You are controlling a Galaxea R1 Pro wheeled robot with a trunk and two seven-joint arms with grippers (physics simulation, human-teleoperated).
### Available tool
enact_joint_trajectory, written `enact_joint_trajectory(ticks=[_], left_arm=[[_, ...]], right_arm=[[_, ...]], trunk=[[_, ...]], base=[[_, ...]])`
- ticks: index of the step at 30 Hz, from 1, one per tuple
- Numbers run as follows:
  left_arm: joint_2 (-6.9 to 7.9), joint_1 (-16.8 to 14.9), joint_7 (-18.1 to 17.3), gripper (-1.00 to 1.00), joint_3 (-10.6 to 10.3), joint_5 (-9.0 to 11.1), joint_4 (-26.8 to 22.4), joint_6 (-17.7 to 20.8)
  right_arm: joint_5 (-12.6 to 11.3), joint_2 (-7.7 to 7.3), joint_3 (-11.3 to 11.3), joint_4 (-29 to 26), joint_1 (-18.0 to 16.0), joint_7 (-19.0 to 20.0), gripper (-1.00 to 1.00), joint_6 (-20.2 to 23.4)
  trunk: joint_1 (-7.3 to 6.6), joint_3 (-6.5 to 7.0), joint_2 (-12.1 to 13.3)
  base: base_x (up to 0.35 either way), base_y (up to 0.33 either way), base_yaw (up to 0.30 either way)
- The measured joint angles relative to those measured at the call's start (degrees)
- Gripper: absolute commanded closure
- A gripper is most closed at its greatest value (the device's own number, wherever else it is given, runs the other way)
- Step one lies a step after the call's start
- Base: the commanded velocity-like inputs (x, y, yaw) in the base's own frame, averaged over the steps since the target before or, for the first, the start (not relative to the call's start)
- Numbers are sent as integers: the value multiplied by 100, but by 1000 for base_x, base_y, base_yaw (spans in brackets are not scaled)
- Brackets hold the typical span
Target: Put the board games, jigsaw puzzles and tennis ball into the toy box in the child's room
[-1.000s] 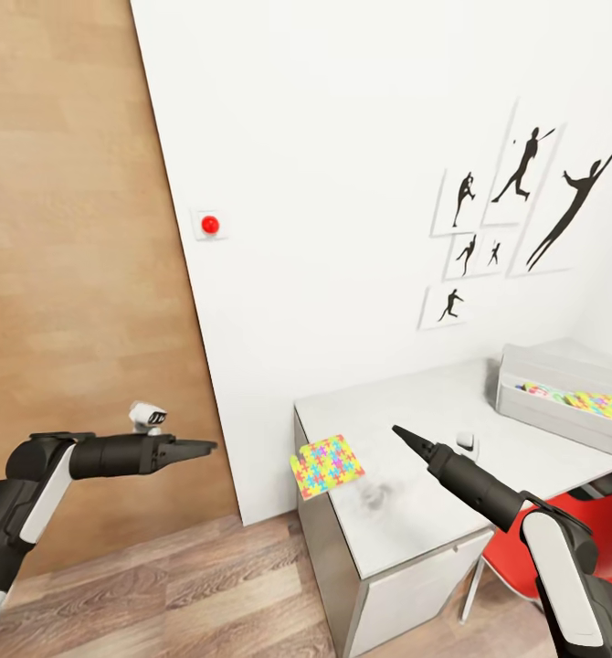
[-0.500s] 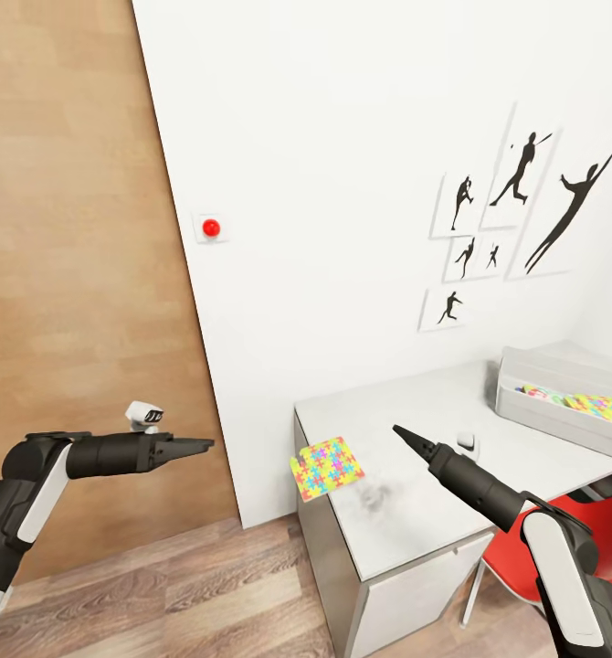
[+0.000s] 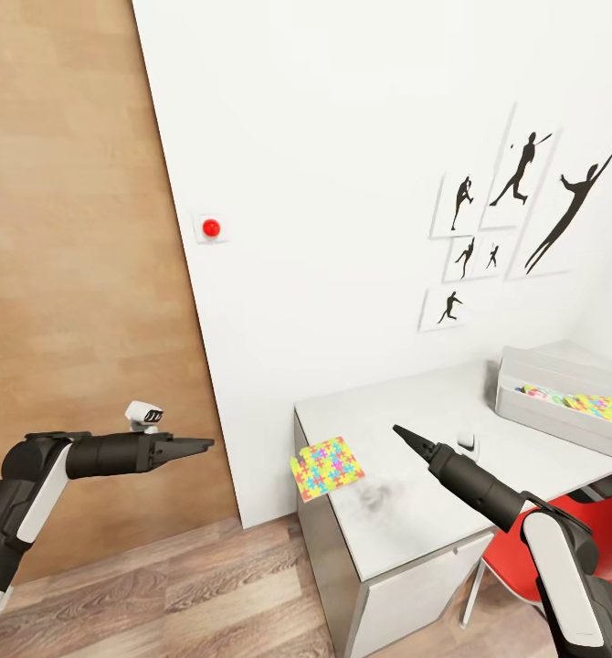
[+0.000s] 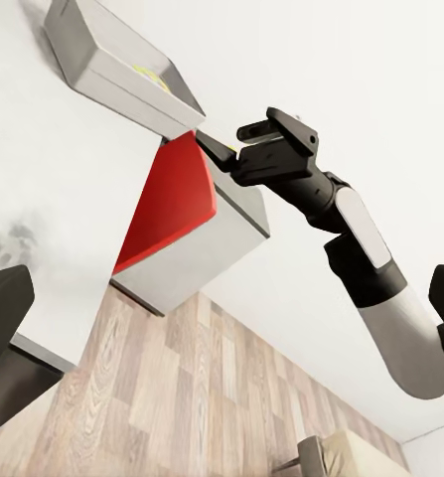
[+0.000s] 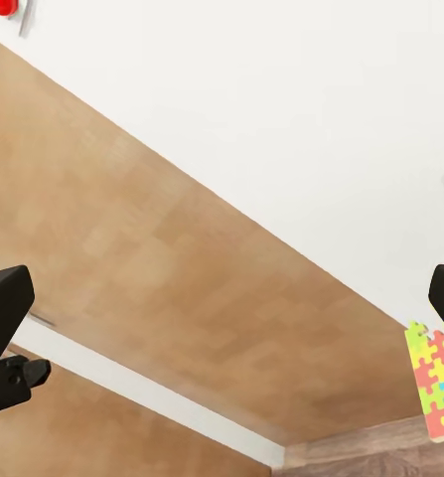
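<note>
Nothing moved since prev. frame. Jigsaw puzzle [image 3: 326, 467] overhangs table [image 3: 416, 512] edge at lower center, long axis toward wall; toy box [image 3: 562, 391] right. Left gripper [image 3: 204, 445], right gripper [image 3: 401, 432] fingers wide open.

Standing against the white wall [image 3: 342, 183]: white rectangular table [image 3: 416, 512]. Lying on its left side, overhanging the edge: multicoloured flat jigsaw puzzle [image 3: 325, 467]. Sitting at the far right of the tabletop: grey open plastic toy box [image 3: 553, 388], holding flat colourful toys. Tucking under the table's right side: red chair [image 3: 580, 539]. Hanging above the box: black silhouette wall pictures [image 3: 516, 210].
</note>
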Motion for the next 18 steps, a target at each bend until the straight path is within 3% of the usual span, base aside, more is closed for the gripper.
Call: enact_joint_trajectory(ticks=[12, 18], left_arm=[[-8, 0, 2, -100, -5, 5, 0, 1], [-9, -1, 1, -100, -12, 1, 1, 3]], right_arm=[[-8, 1, 0, 0, 0, 2, -100, 6], [-9, 0, -1, -1, 1, 3, -100, 7]], trunk=[[0, 1, 0], [0, 32, -1]], base=[[0, 0, -2], [4, 0, -99]])
